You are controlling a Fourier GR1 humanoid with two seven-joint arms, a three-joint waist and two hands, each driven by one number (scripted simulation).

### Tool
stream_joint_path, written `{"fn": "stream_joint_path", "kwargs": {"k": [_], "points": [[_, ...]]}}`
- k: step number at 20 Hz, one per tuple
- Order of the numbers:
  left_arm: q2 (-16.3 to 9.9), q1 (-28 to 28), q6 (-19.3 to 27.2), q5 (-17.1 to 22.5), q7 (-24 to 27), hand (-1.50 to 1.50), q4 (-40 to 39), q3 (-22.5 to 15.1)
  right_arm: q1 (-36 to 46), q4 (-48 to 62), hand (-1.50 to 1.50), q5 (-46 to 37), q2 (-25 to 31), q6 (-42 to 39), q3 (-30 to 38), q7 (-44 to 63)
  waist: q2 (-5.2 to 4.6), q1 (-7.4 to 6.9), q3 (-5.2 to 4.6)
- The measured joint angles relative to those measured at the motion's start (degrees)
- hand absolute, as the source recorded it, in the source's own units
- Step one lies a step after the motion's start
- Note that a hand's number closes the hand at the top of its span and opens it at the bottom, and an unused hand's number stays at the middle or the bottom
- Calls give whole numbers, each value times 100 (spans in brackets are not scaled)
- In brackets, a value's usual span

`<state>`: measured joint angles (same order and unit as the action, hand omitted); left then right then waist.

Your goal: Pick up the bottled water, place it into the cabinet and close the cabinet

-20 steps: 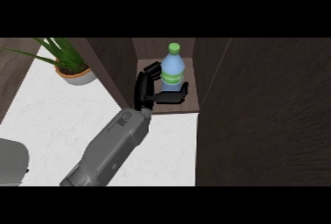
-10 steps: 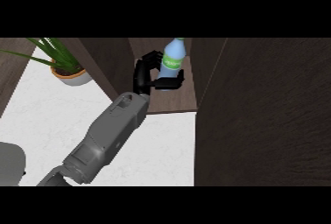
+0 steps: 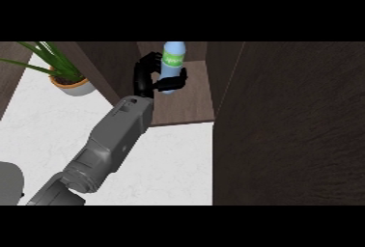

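Bottle [image 3: 172,58] green label: txt unreadable.

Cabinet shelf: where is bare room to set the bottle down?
The cabinet shelf is bare in front of the bottled water, between the two cabinet walls. Its back is crowded by the hand curled round the bottle. The white counter is also bare.

Pale blue bottle [image 3: 171,67], green label; black hand [image 3: 153,79]; dark brown cabinet [image 3: 292,125]; white marbled counter [image 3: 171,164]

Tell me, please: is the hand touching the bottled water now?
Touching. In the head view, the left hand has its fingers and thumb curled round the bottled water, with no gap visible, over the cabinet shelf.
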<state>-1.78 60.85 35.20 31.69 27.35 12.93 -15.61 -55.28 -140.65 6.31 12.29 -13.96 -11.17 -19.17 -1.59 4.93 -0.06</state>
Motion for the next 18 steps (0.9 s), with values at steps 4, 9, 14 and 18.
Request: {"fn": "stream_joint_path", "kwargs": {"k": [4, 9, 14, 18], "points": [[-87, 233, 175, -169, 117, -150, -356, -41, 88, 32, -150, 30, -17, -54, 32, 10, -23, 30, 1], [-109, 458, 429, -332, 288, -150, -648, -92, 93, 79, -150, 66, -52, -134, -10, -34, -47, 90, -1], [-148, 667, 463, -377, 311, -150, -798, -60, 67, 95, -150, 109, -49, -219, -4, -51, -54, 115, -2], [-146, 822, 64, -354, 381, -150, -714, 0, 66, 103, -150, 125, -10, -302, 2, -30, -57, 106, -4]]}}
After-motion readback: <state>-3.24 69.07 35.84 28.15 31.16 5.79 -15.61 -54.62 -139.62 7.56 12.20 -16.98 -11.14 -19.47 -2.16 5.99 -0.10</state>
